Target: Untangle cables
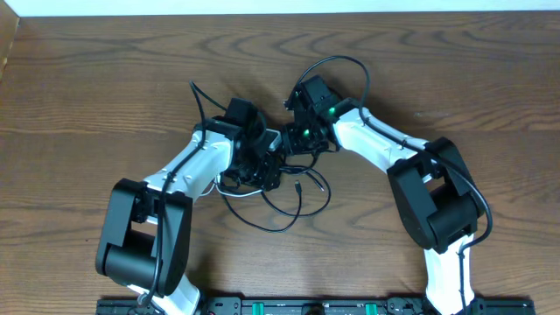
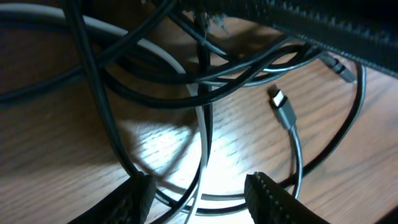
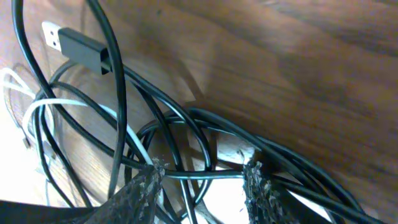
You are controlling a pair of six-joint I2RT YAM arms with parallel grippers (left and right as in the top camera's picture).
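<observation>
The cables [image 1: 282,199] lie in a tangle at the table's middle, with black loops reaching toward the front. My left gripper [image 1: 262,166] and right gripper [image 1: 300,136] both reach down into the tangle, close together. In the left wrist view the left gripper [image 2: 199,194] stands open over a white cable [image 2: 203,140] and black cables, beside a small plug [image 2: 283,106]. In the right wrist view the right gripper [image 3: 202,186] is open astride several black cables. A white cable [image 3: 56,104] and a USB plug [image 3: 78,42] lie to its left.
The wooden table [image 1: 105,79] stretches all around the tangle. Both arm bases [image 1: 144,236] [image 1: 442,206] stand toward the front, with a black rail [image 1: 306,306] along the front edge. The table's back edge [image 1: 280,12] runs along the top.
</observation>
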